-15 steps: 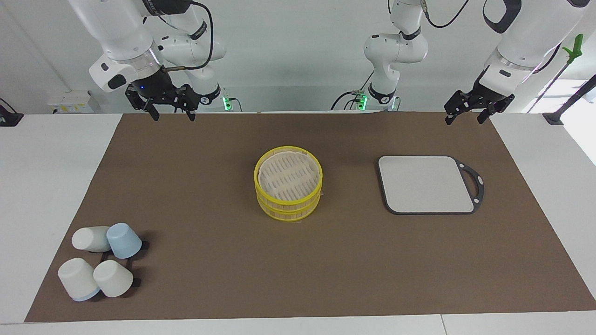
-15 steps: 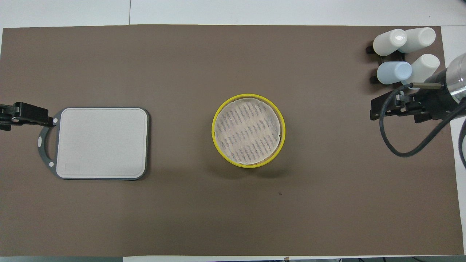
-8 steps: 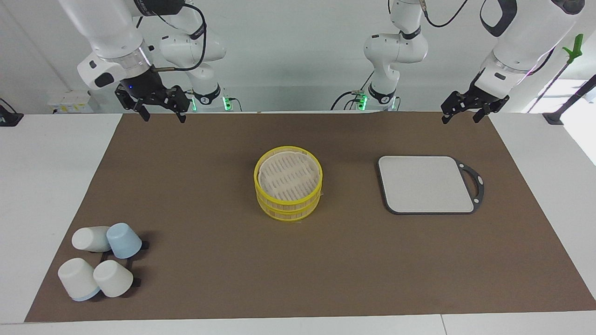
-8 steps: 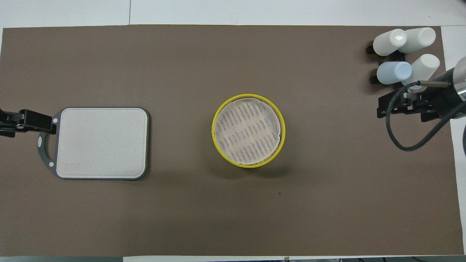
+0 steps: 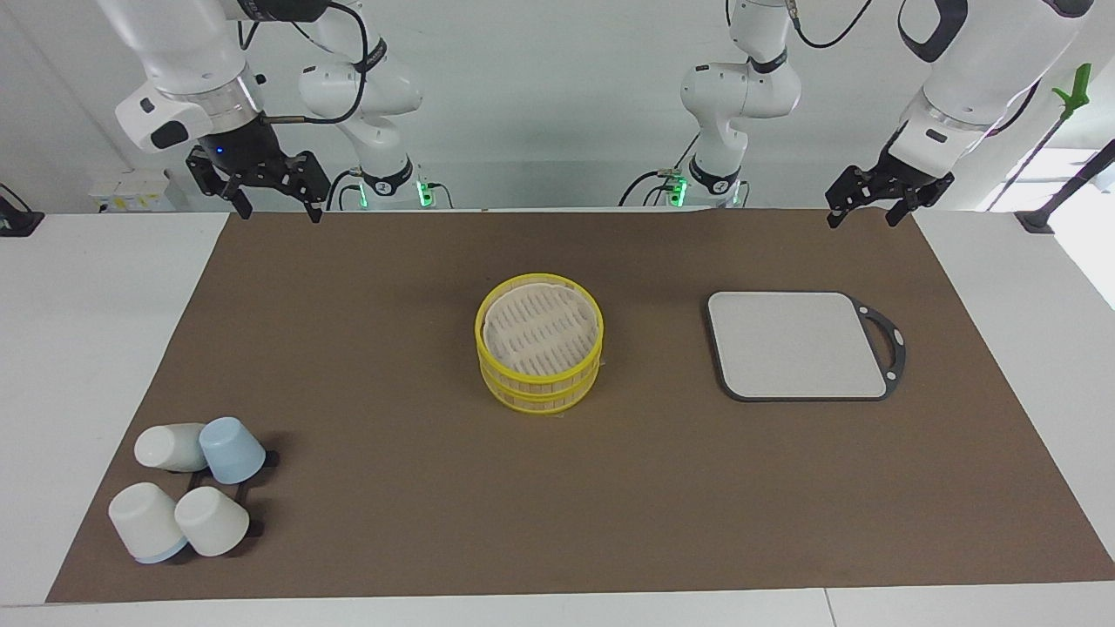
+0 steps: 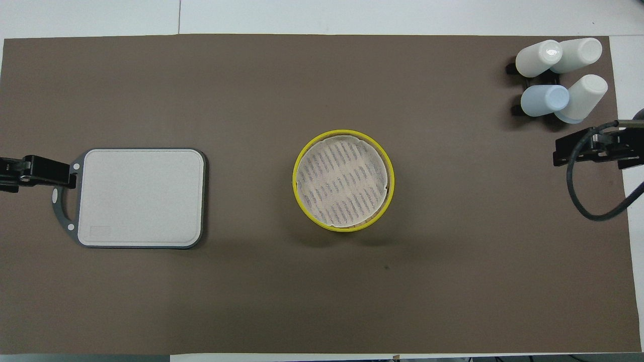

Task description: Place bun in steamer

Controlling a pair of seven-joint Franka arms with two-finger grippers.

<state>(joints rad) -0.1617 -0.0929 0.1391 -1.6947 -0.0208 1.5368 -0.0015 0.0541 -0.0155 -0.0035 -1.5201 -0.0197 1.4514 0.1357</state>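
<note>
The steamer (image 5: 539, 342) stands in the middle of the counter (image 5: 96, 287), two yellow-rimmed tiers stacked, its pale slatted floor bare. No bun can be seen anywhere: not in the steamer, not on the grey board (image 5: 797, 345) toward the left arm's end of the counter, not among the cups (image 5: 192, 488) that lie near the corner at the right arm's end, at the edge away from the robots.

The left claw (image 5: 862, 209) hangs released and empty over the middle of the counter's end on its own side, by the board's handle. The right claw (image 5: 272, 202) hangs the same way, fingers spread with nothing between them, over the middle of the opposite end.

The main risk, as I judge it, is that there is nothing to pick up. With no bun in reach, either arm could go down on the board or the cups and close on the wrong thing; the white cups are pale and rounded and could be mistaken for it. A reach toward the cups could also knock them rolling, as they lie on their sides. If a bun does turn up, a careless drop against the steamer's rim could nudge the top tier off the lower one.
</note>
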